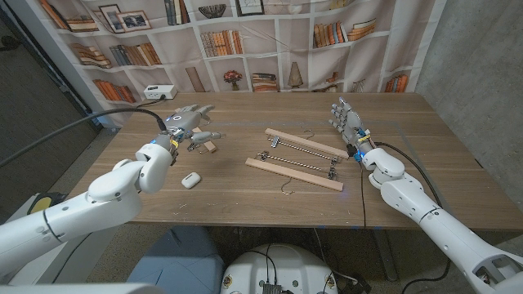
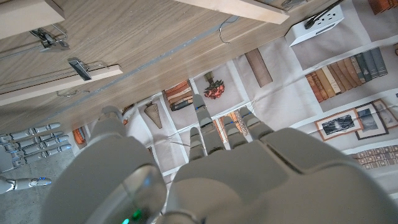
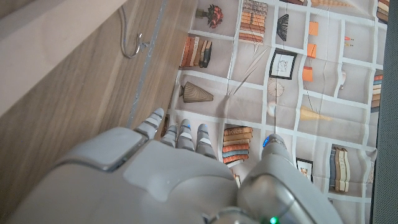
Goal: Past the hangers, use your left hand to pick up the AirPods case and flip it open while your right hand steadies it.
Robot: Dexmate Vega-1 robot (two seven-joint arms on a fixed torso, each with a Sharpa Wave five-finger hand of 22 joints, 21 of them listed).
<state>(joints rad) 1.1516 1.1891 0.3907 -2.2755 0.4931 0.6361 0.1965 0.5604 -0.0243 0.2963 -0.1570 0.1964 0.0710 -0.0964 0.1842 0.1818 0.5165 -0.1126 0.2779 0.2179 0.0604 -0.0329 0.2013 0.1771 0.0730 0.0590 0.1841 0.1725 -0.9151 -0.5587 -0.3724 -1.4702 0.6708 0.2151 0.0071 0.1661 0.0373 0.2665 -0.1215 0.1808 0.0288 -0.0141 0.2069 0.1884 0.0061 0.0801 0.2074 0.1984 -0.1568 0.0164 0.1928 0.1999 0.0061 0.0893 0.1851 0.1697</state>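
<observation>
- Case (image 1: pixel 189 180): small, white, lying shut on the table (image 1: pixel 245 208), near the front edge on the robot's left; nothing touches it.
- Left hand (image 1: pixel 189 127): raised above the table beyond the case, fingers spread and reaching away from the robot; it holds nothing; the left wrist view shows its back (image 2: pixel 249 180) with fingers extended toward the bookshelf backdrop (image 2: pixel 348 68).
- Right hand (image 1: pixel 346 120): well apart from the case, across the hangers; fingers straight and apart, nothing in it; its back (image 3: pixel 161 180) shows in the right wrist view.
- Hangers (image 1: pixel 298 158): two wooden ones with metal clips and hooks, lying side by side mid-table, between the hands.
- A white box (image 1: pixel 159 92) sits at the far left edge.
</observation>
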